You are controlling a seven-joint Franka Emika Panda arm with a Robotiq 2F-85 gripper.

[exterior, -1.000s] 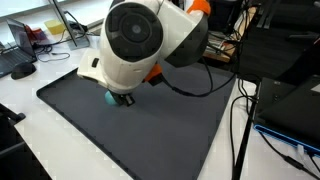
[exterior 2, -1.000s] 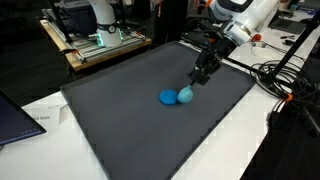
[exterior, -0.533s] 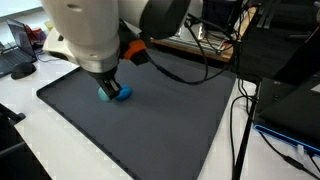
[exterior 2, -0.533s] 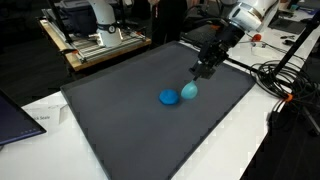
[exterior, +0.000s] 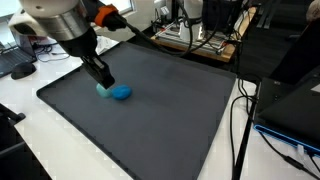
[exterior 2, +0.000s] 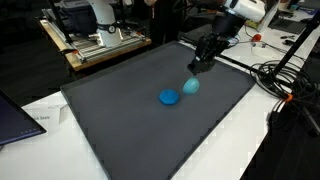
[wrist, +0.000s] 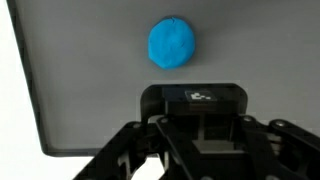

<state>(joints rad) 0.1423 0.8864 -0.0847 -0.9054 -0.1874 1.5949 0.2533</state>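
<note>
In an exterior view, a blue puck (exterior 2: pixel 169 97) lies just left of the teal ball (exterior 2: pixel 191 86), the puck on the dark surface (exterior 2: pixel 120 125) and the ball held above it. The end effector (exterior 2: pixel 200 68) hangs just above and right of the ball. The ball is in its grip, but I cannot tell how far the jaws are open. From the opposite side, the ball (exterior: pixel 104 90) is partly masked. The wrist view shows only the puck (wrist: pixel 172 44), not the ball.

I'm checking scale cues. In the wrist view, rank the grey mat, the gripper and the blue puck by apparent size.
1. grey mat
2. gripper, though being so near the camera inflates it
3. blue puck
</note>
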